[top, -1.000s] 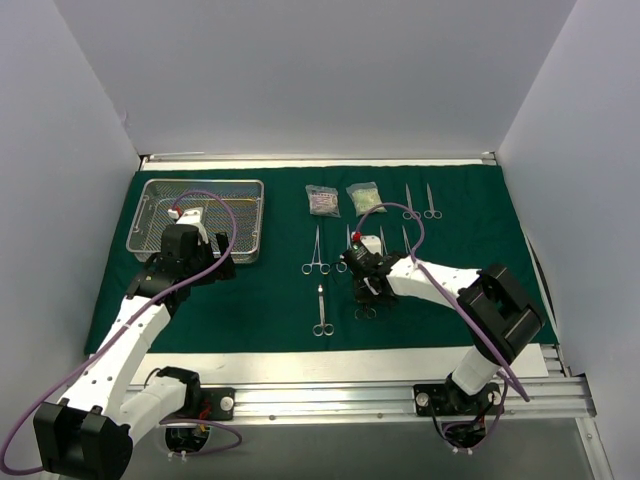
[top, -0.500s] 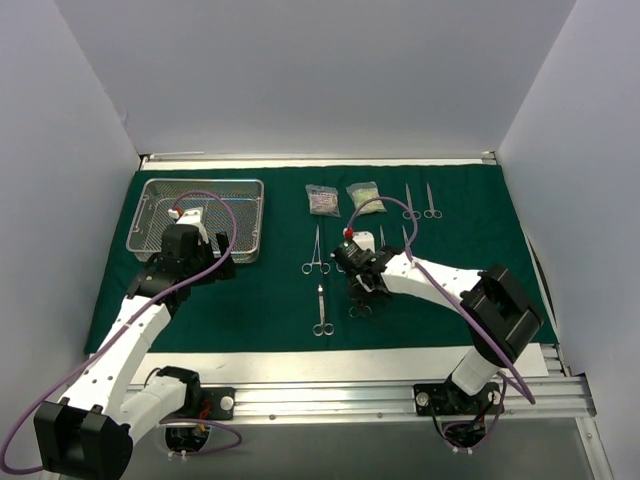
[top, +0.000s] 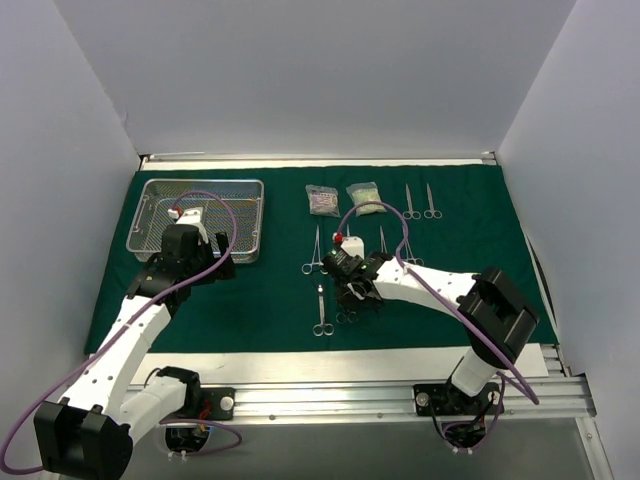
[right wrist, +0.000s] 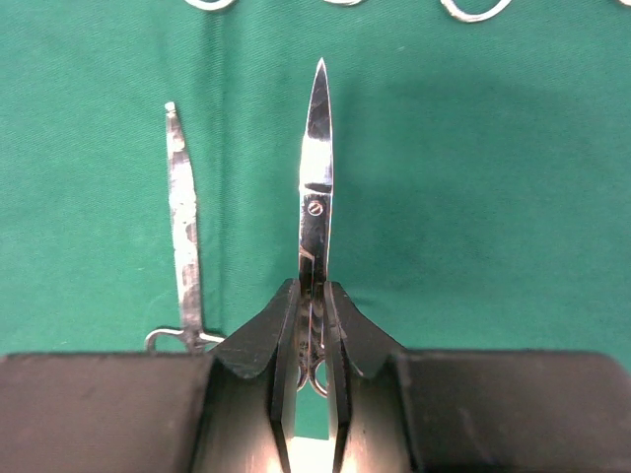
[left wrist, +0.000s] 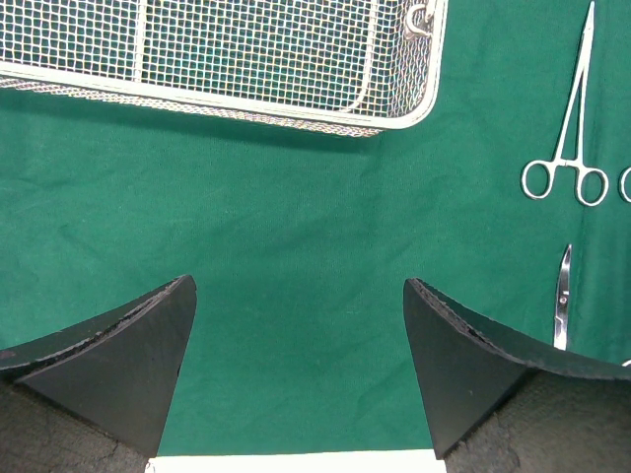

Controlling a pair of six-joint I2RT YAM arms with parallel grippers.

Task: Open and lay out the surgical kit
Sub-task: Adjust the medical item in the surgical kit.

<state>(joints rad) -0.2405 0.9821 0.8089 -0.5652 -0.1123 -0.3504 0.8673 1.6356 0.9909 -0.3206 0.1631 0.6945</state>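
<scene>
Now mesh tray (top: pixel 248 225) sits on green cloth (top: pixel 260 300); right claw (right wrist: pixel 312 288) grips scissors (right wrist: pixel 315 168).

Top view looks down from behind — wrist views hug the cloth (top: pixel 260 300).

Desk: How does the left arm (top: pixel 135 325) stand?

Photographer: It rises from its base at the near edge, elbow bent, forearm reaching forward, wrist tipped down. The left gripper (left wrist: pixel 298 286) hangs low, jaws spread wide, nothing between them.

Desk: And the right arm (top: pixel 432 286)?

Photographer: It folds at the elbow and stretches inward, low, towards the centre. The right gripper (right wrist: pixel 314 291) is clamped on scissors (right wrist: pixel 316 177), its fingers (right wrist: pixel 266 330) pinching the shanks just ahead of the rings, blades pointing straight out beyond the tips.
</scene>
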